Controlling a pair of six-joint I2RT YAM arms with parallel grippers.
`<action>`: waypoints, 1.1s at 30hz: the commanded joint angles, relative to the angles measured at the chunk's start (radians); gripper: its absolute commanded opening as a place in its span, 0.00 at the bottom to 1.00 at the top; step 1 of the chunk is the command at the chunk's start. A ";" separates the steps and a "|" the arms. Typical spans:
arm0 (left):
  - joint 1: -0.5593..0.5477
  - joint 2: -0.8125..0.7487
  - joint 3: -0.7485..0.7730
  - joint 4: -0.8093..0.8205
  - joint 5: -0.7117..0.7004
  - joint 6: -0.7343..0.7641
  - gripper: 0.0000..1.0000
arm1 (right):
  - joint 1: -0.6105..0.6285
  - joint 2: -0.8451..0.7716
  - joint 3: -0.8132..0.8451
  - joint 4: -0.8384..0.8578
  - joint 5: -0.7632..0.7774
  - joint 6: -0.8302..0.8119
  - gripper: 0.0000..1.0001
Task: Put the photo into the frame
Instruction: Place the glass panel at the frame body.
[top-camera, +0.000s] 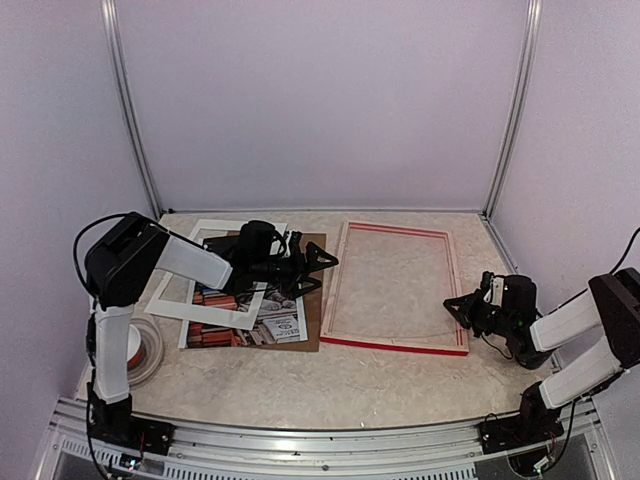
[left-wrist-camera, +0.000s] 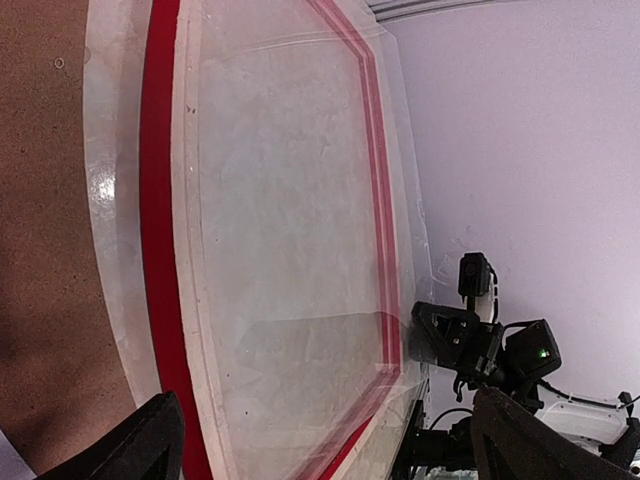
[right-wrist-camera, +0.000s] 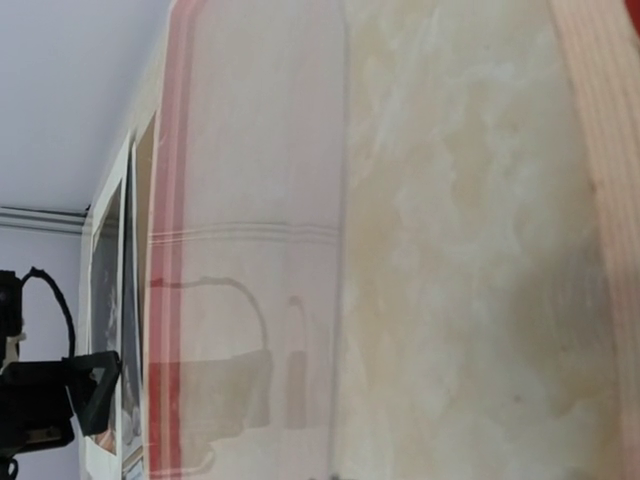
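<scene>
My left tool (top-camera: 322, 272) hangs spread wide over the right edge of the brown board (top-camera: 310, 336). The photo (top-camera: 213, 298) lies left of it, apparently partly under the white mat (top-camera: 175, 300). My right tool (top-camera: 453, 305), pinched shut, sits at the right rail of the frame (top-camera: 395, 344).

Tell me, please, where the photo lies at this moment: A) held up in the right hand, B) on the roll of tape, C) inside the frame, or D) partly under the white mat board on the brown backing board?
D: the photo shows beneath the white mat board on the brown backing board, left of the frame.
</scene>
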 joint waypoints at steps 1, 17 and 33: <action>-0.008 -0.002 0.018 0.017 0.008 0.004 0.99 | -0.008 -0.002 0.023 -0.025 0.010 -0.030 0.00; -0.014 0.001 0.017 0.019 0.006 0.002 0.99 | -0.026 -0.051 0.037 -0.092 0.007 -0.058 0.00; -0.015 0.003 0.019 0.015 0.005 0.003 0.99 | -0.026 -0.062 0.032 -0.096 -0.022 -0.070 0.00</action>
